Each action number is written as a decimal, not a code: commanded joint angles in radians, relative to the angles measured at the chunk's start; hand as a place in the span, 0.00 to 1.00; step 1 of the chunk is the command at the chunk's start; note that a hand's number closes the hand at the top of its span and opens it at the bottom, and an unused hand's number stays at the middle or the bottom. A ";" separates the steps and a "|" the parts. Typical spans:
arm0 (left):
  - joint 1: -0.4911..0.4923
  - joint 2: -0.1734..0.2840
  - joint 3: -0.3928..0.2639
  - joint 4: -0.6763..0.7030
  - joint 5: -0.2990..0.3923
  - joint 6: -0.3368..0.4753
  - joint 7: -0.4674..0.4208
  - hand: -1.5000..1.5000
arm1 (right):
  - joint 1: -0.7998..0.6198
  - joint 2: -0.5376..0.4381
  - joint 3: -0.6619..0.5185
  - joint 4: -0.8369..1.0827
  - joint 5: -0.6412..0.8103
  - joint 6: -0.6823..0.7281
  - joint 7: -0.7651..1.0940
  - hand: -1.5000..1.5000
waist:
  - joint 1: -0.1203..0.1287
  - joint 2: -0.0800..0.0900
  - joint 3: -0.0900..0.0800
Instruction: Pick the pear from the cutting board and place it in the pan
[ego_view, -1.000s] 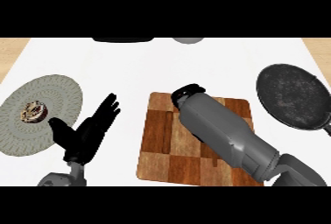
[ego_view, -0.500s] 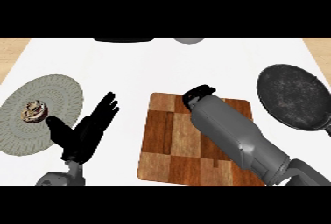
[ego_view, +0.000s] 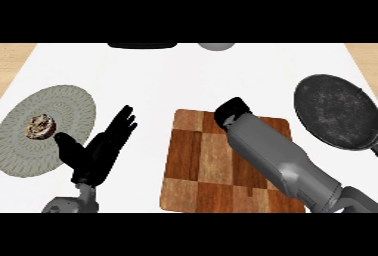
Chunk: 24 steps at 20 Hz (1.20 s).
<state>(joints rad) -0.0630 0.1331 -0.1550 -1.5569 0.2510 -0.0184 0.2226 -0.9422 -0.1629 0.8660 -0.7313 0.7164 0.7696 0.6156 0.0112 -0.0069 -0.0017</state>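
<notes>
One small brown item (ego_view: 41, 126) lies on the plate (ego_view: 70, 102).

Left hand (ego_view: 100, 150) open, fingers straight.

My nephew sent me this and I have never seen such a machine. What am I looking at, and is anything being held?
The view looks steeply down from a humanoid robot's head onto a white kitchen counter. Two grey forearms enter from below. The left hand rests open, fingers up. The right hand is curled over the far edge of the wooden cutting board; whether it holds anything is hidden. A dark pan lies right, a grey plate with a small brown item left.
</notes>
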 joint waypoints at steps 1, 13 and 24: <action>0.019 0.008 0.005 -0.040 0.016 -0.027 0.020 0.50 | -0.001 0.011 0.030 0.086 0.089 -0.056 -0.131 1.00 | 0.007 0.011 0.002; 0.062 0.001 0.014 -0.025 -0.006 0.011 0.000 0.50 | 0.278 0.038 -0.199 -0.406 0.172 -0.797 0.397 1.00 | -0.066 -0.016 0.002; 0.032 -0.012 0.015 -0.054 0.005 0.023 0.039 0.50 | 0.445 -0.007 -0.290 -0.910 0.376 -1.058 0.514 1.00 | -0.057 -0.007 0.004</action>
<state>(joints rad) -0.0153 0.1294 -0.1298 -1.5853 0.2475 -0.0013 0.2224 -0.5719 -0.1743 0.6186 -1.4961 1.0528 -0.1511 1.0449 -0.0512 -0.0177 0.0006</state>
